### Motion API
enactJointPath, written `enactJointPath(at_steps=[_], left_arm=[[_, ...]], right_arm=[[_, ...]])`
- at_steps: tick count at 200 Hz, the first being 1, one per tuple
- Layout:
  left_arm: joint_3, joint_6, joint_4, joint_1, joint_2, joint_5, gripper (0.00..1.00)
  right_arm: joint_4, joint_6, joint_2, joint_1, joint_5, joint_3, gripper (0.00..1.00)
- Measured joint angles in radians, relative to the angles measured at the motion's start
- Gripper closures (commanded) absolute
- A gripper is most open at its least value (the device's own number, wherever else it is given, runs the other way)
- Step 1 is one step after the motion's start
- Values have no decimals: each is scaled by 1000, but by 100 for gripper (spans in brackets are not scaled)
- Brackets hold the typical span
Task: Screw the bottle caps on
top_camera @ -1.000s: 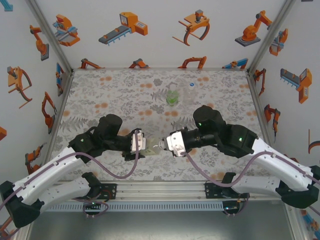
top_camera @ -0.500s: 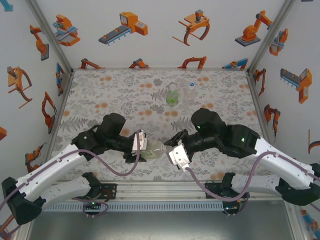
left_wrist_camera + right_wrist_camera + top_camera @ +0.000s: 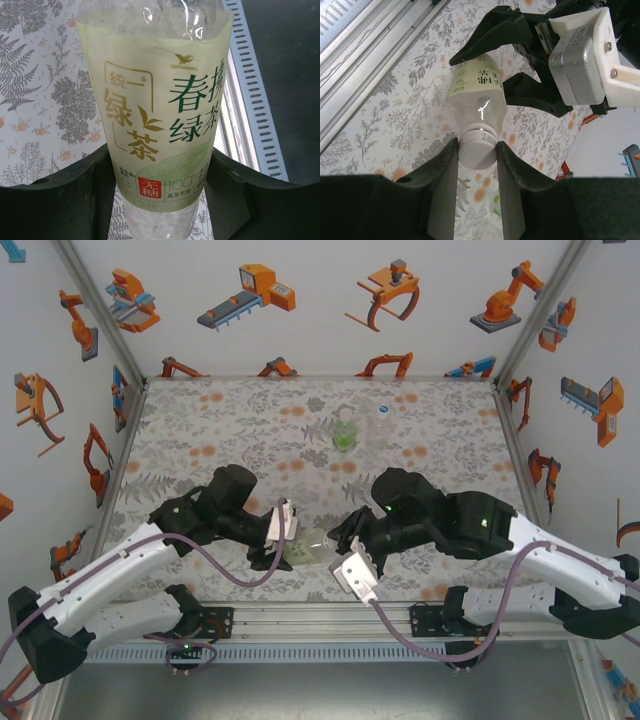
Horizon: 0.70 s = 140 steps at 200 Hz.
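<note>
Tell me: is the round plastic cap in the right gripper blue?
No, the round plastic cap in the right gripper is white.

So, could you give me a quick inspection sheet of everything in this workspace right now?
Surface: table with a grey flowery cover.
Job's things: bottle with a pale yellow label held tilted; white cap on its neck; green-label bottle and clear bottle stand at the far side.
Clutter: nothing seen.
Grippers: left gripper shut on the labelled bottle's body; right gripper shut on the white cap.
Cables: purple cables loop from both arms.
Surroundings: walls with orange robot pictures; metal rail in front.
</note>
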Motion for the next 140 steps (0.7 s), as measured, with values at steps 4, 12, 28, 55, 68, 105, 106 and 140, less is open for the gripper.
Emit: enactJointPath(at_steps=[4, 12, 28, 55, 68, 105, 106, 140], left_arm=[[1, 0, -2, 0, 2, 2, 100], [3, 0, -6, 0, 6, 8, 100], [6, 1, -10, 0, 14, 14, 100], [10, 1, -13, 0, 16, 15, 100], [10, 1, -13, 0, 16, 10, 100], [8, 0, -12, 0, 6, -42, 100], [8, 0, -12, 0, 5, -43, 100], [-9, 0, -10, 0, -12, -97, 100]], right_arm=[[0, -4, 0, 3, 3, 0, 100], [-2, -11, 0, 7, 10, 0, 100], [-10, -23, 0, 13, 22, 0, 100], [-10, -12, 0, 15, 27, 0, 100], [5, 43, 1, 15, 33, -1, 100], [82, 322, 9, 15, 93, -16, 100], [84, 328, 10, 15, 96, -16, 100], [119, 585, 41, 14, 158, -16, 100]])
